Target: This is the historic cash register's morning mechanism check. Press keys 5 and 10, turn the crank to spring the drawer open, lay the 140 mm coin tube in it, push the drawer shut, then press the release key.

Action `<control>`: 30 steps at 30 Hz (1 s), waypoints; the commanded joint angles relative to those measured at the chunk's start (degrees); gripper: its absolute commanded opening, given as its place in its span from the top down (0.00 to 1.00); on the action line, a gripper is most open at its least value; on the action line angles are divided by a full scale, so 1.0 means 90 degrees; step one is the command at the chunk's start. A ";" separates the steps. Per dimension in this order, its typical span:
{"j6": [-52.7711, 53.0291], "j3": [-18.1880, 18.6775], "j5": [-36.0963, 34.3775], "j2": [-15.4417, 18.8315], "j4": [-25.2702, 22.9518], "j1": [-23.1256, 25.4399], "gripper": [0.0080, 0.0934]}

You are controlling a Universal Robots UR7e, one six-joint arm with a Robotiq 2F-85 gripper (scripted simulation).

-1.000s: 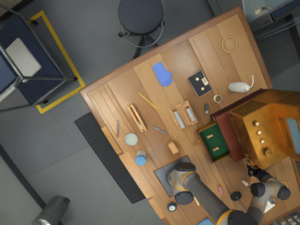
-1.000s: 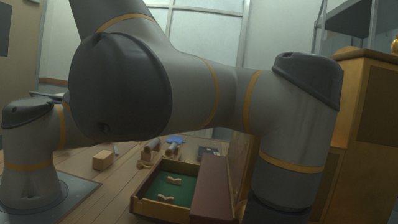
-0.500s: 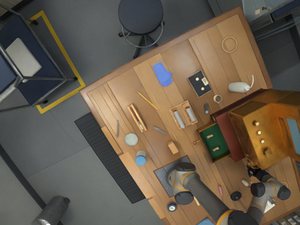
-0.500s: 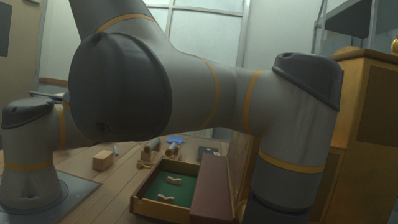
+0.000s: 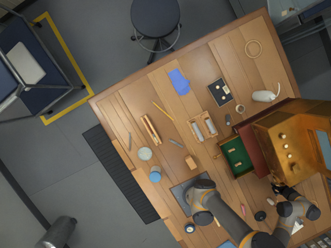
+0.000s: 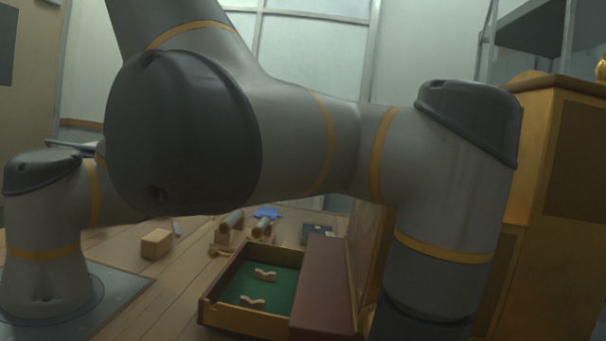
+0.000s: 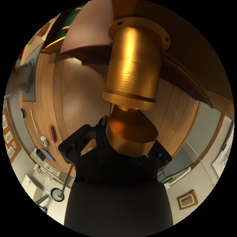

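Note:
My gripper (image 7: 129,138) is open around the brass crank handle (image 7: 131,133) at the near side of the cash register (image 5: 296,144) and holds nothing. The crank's thick brass hub (image 7: 132,67) rises above the handle in the wrist camera. The register's drawer (image 5: 235,156) stands pulled out to the left, its green-lined tray empty but for two small wooden cradles. Two grey coin tubes (image 5: 197,131) (image 5: 210,125) lie side by side in a wooden holder just beyond the drawer. The register's round keys (image 5: 285,146) run in a row on its sloped brass front.
The arm's base (image 5: 199,199) stands on a grey plate near the table's front edge. A wooden block (image 5: 191,162), a blue-capped cylinder (image 5: 155,174), a pencil (image 5: 162,110), a blue cloth (image 5: 179,82) and a dark switch box (image 5: 220,92) are scattered over the table. A stool (image 5: 156,24) stands behind it.

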 commanded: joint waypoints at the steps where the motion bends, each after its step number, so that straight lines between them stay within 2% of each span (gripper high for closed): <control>1: 0.0000 -0.0002 0.0000 -0.0004 -0.0003 0.0000 0.47; 15: 0.0000 -0.0025 0.0000 -0.0045 0.0060 0.0000 0.47; 30: 0.0000 -0.0166 0.0000 -0.0273 0.0429 0.0000 0.47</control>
